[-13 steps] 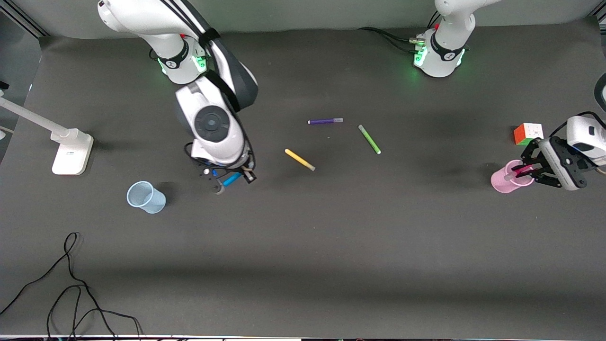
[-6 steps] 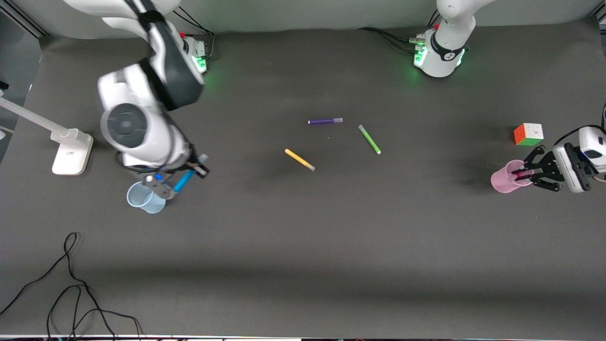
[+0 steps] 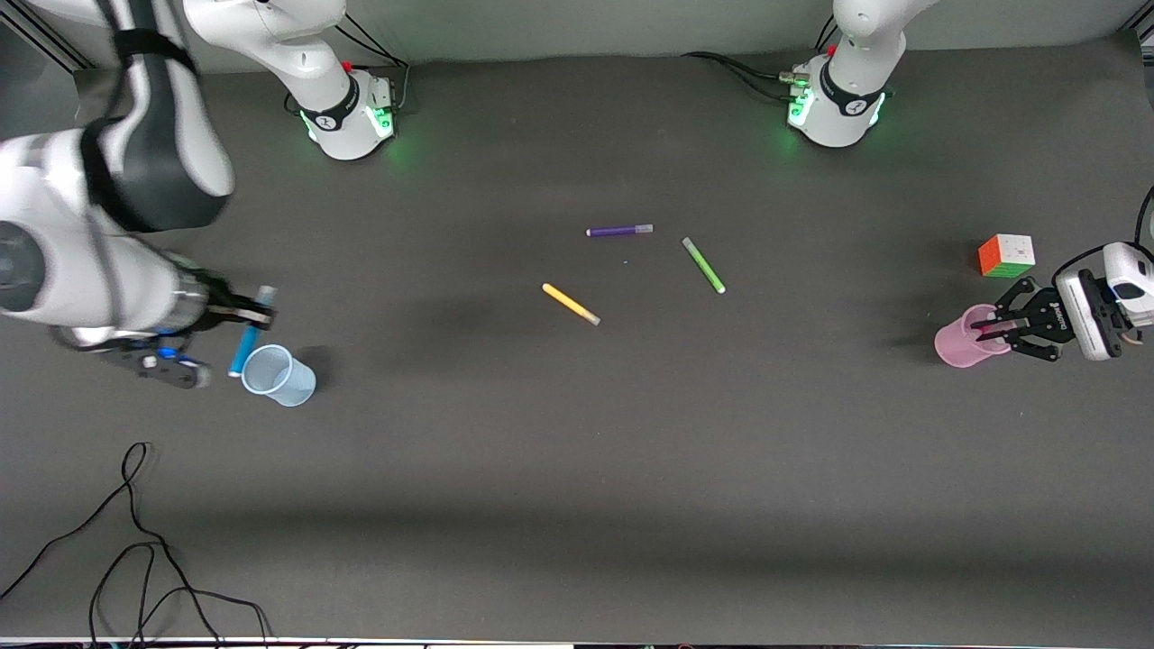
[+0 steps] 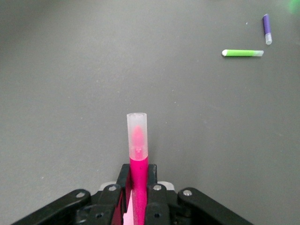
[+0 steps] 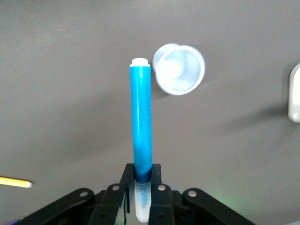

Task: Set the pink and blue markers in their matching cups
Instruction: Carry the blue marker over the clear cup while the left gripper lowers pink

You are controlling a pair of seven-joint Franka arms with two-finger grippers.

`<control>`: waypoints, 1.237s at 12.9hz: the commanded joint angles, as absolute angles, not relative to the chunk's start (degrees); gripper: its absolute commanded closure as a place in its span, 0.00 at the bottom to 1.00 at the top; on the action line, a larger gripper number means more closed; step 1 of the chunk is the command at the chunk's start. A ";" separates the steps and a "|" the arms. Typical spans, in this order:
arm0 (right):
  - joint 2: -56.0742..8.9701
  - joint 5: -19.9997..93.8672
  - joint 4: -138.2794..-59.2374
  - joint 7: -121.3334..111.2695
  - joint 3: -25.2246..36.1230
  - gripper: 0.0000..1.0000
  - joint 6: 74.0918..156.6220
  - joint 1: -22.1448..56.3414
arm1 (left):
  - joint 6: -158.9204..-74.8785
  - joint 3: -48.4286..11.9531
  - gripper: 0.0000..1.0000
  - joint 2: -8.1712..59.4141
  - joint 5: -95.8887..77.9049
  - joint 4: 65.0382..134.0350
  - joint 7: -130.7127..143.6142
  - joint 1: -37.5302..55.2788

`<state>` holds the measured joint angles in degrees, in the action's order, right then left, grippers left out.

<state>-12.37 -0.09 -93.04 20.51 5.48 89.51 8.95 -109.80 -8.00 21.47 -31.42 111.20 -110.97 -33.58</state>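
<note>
The blue cup (image 3: 279,375) stands on the desk (image 3: 577,469). Just beside it, the blue marker (image 3: 249,335) is clamped in the right gripper (image 3: 236,332). The pink marker (image 4: 138,161) is clamped in the left gripper (image 3: 990,328) over the pink cup (image 3: 965,339).

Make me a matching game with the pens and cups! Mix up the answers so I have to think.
Things:
1. blue marker
2. pink marker
3. yellow pen
4. blue cup

Where or how:
A. lying flat on the table, near the middle
B. standing on the table with nothing in it
C. held by the left gripper at the pink cup
D. held by the right gripper beside a cup

Pairs: 1-D, 2-C, 3-A, 4-B
</note>
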 commanded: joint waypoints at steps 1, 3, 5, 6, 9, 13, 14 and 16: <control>-11.86 1.57 -93.87 6.72 11.14 1.00 88.86 8.97 | -108.72 -8.61 1.00 22.76 -33.49 111.36 -113.91 -35.67; -12.74 4.12 -94.22 -1.20 14.93 1.00 88.77 8.96 | -108.63 -8.61 1.00 23.47 -33.57 111.36 -114.17 -35.95; -13.79 4.57 -94.04 -3.94 15.82 1.00 87.02 8.88 | -108.37 -8.61 1.00 23.73 -34.19 111.27 -115.48 -36.82; -14.41 4.66 -93.96 -5.09 15.82 1.00 86.84 8.70 | -108.37 -8.61 1.00 24.25 -34.19 111.10 -116.01 -36.91; -16.78 7.64 -93.52 -5.98 15.82 1.00 84.30 8.18 | -108.28 -8.61 0.92 24.70 -34.19 110.83 -116.02 -37.62; -20.38 11.16 -93.43 -5.89 15.91 1.00 83.32 7.03 | -108.11 -8.61 0.01 24.96 -34.19 110.65 -116.80 -37.79; -21.52 11.60 -92.82 -5.89 15.82 1.00 82.54 6.34 | -107.67 -8.61 0.00 25.05 -34.19 110.39 -117.42 -37.79; -26.51 14.05 -88.36 -5.89 15.82 1.00 78.95 4.59 | -107.49 -8.61 0.00 25.14 -34.19 109.87 -117.42 -37.79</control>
<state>-21.52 11.21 -93.96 -4.30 15.64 83.10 6.66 -108.75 -8.09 24.49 -33.11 111.08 -115.76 -36.93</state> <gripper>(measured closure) 0.824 0.374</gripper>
